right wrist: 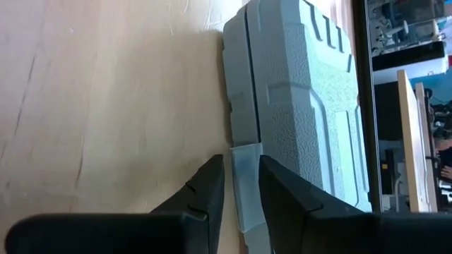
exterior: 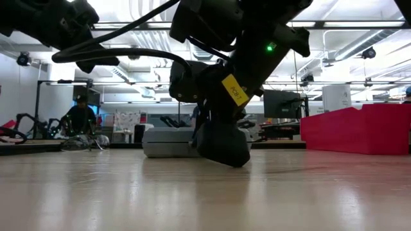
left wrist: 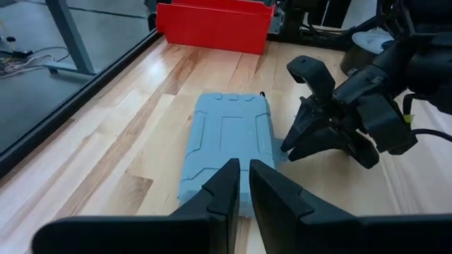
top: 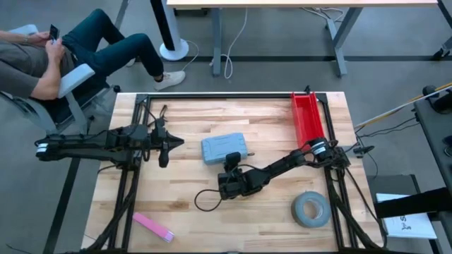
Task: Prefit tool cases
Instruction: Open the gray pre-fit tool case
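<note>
The right end effector point(right wrist: 239, 189) is reaching low over the middle of the tabletop point(top: 268, 212), and its two dark fingers point(right wrist: 205, 192) are closing around the small latch tab point(right wrist: 247, 173) that is sticking out from the long side of the tool case point(top: 226, 148). The fingers are standing just beside the tab on both sides; I cannot tell if they are already pressing it. The blue-grey case is lying flat and closed near the middle of the tabletop, a little toward the far edge.

The left end effector point(left wrist: 241, 185) is waiting near the left edge, its fingers almost together and holding nothing, pointing toward the case.

I judge that the step in hand is taking the latch. The next move is probably needing a firm pinch on the tab and a careful pull or press, without pushing the light case away.

A yellow label is showing on the right arm in the low view, but its writing is too small to read. A red bin point(top: 308, 116) is standing at the far right corner, a grey tape roll point(top: 311, 209) near the right edge.
</note>
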Controlling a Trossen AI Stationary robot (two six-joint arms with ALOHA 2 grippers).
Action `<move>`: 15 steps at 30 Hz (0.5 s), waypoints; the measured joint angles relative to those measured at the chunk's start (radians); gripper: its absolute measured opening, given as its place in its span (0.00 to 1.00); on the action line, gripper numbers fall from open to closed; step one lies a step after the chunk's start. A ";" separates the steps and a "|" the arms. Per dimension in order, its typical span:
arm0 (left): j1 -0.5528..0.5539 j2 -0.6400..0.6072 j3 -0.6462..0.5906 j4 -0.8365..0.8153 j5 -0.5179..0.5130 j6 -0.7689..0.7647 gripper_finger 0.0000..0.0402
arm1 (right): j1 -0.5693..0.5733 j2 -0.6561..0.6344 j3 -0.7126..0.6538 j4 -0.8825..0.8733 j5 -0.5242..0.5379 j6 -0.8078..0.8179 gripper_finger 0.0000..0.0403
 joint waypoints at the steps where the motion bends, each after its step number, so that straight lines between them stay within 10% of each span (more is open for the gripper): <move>1: 0.000 0.000 0.000 -0.002 0.000 0.000 0.10 | 0.000 0.000 -0.001 0.005 -0.002 -0.006 0.18; 15: 0.000 0.005 0.000 -0.042 0.001 -0.024 0.10 | 0.002 -0.163 0.007 -0.063 -0.233 0.350 0.13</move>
